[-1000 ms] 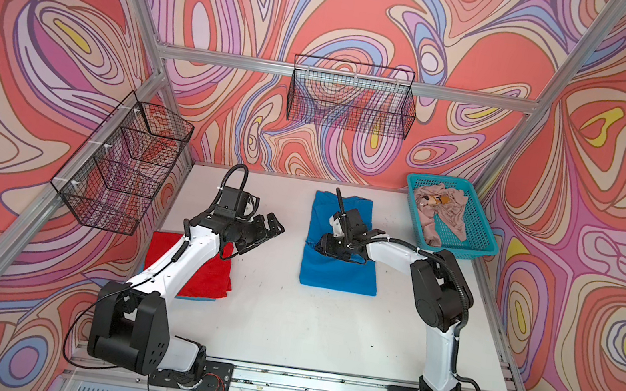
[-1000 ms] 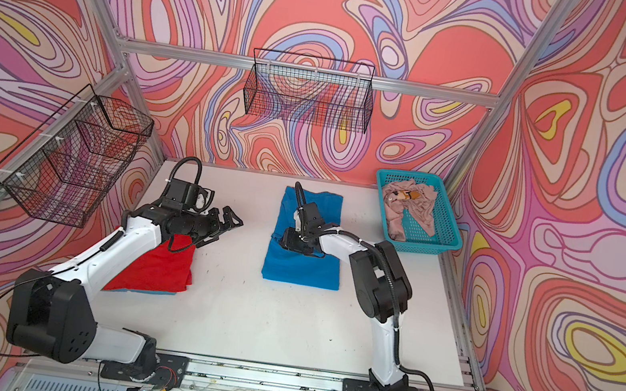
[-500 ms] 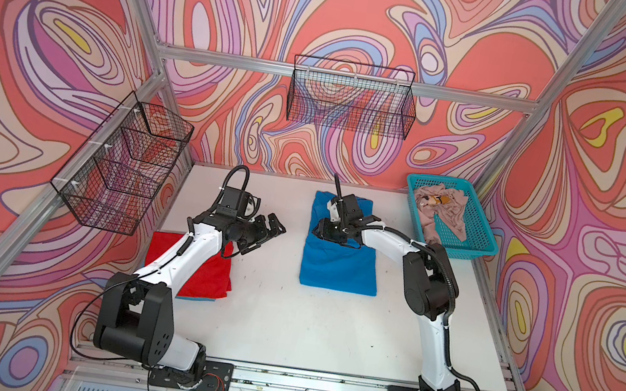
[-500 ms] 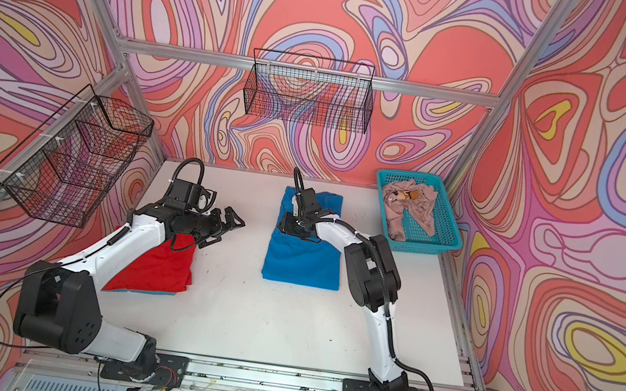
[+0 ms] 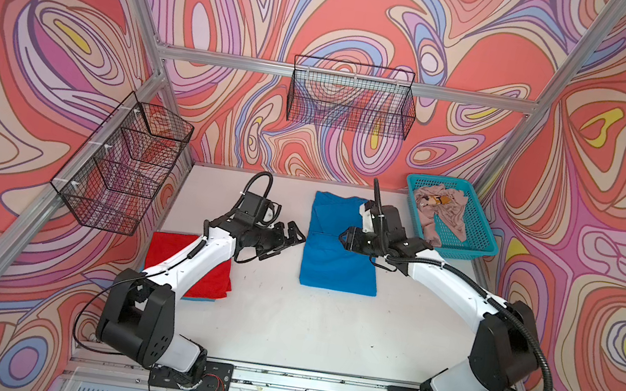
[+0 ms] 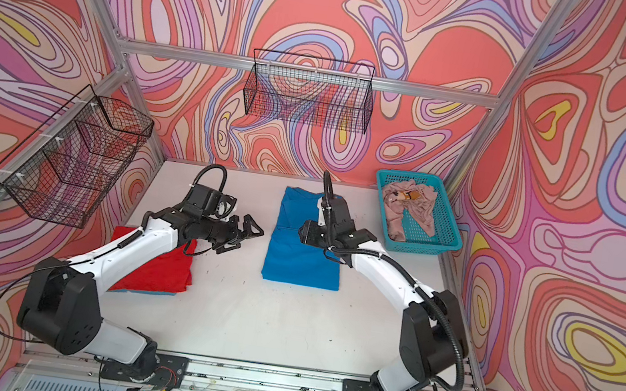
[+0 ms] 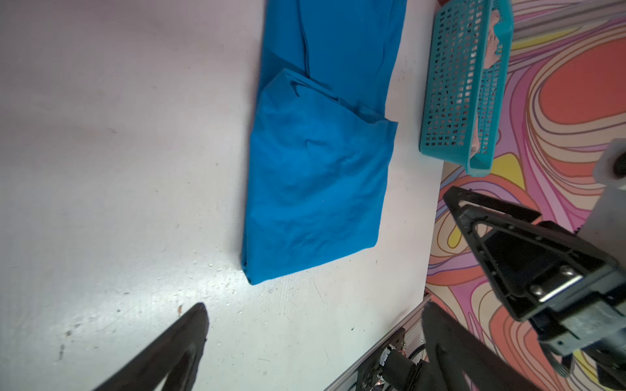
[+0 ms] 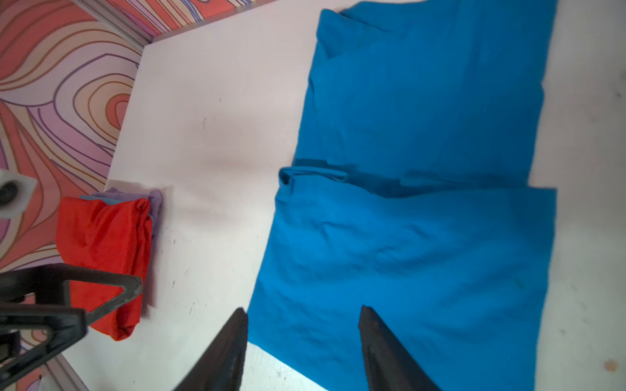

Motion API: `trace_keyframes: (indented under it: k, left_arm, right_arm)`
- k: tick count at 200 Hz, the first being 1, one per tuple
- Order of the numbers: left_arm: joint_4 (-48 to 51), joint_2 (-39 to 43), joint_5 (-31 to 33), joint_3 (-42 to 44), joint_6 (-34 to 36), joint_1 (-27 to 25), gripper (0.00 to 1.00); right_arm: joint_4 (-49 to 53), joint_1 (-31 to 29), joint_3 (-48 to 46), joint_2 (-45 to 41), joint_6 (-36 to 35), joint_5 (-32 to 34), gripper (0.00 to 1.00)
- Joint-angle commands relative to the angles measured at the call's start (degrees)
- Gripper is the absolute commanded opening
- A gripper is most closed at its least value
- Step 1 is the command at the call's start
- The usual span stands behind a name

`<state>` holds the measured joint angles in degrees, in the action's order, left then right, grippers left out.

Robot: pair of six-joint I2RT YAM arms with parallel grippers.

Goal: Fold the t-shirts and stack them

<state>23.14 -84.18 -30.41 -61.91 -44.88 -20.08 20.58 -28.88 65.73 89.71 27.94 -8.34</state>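
Note:
A bright blue t-shirt (image 5: 341, 251) (image 6: 302, 254) lies in a long folded strip mid-table, its near half doubled over. My right gripper (image 5: 345, 237) (image 8: 303, 313) hovers open over the shirt's middle, nothing between its fingers. My left gripper (image 5: 292, 235) (image 7: 313, 311) stands wide open above bare table just left of the blue t-shirt (image 7: 318, 176). A folded red t-shirt (image 5: 207, 273) (image 8: 101, 243) lies at the left, partly under my left arm, on top of other folded cloth. A beige-pink t-shirt (image 5: 443, 212) with an orange-black print is crumpled in the basket.
The turquoise mesh basket (image 5: 462, 252) (image 7: 464, 84) sits at the back right corner of the white table (image 5: 304, 329). Black wire baskets hang on the back wall (image 5: 351, 97) and the left wall (image 5: 122, 168). A metal rail runs along the front edge.
My right arm has swung its elbow out to the right and lower, the gripper staying over the blue t-shirt with its jaws a little wider. The left gripper has moved a little to the right.

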Motion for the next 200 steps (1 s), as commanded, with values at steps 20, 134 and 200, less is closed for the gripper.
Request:
trace_keyframes:
  k: [20, 134, 200]
  left_arm:
    - [-7.4, -8.0, 1.4, -2.6, -7.3, -5.7, 1.0]
    - [-16.9, -22.2, 2.0, 0.9, -14.2, -10.5, 1.0]
    - [-20.9, -18.2, 3.0, 13.6, -16.4, -10.9, 1.0]
  right_arm:
    - [-2.1, 0.1, -8.9, -0.7, 0.8, 2.6, 0.55]
    - [-7.7, 1.3, -16.5, 5.3, 2.8, 2.5, 0.53]
    - [-11.3, 1.3, -25.4, 3.5, 8.7, -1.4, 0.51]
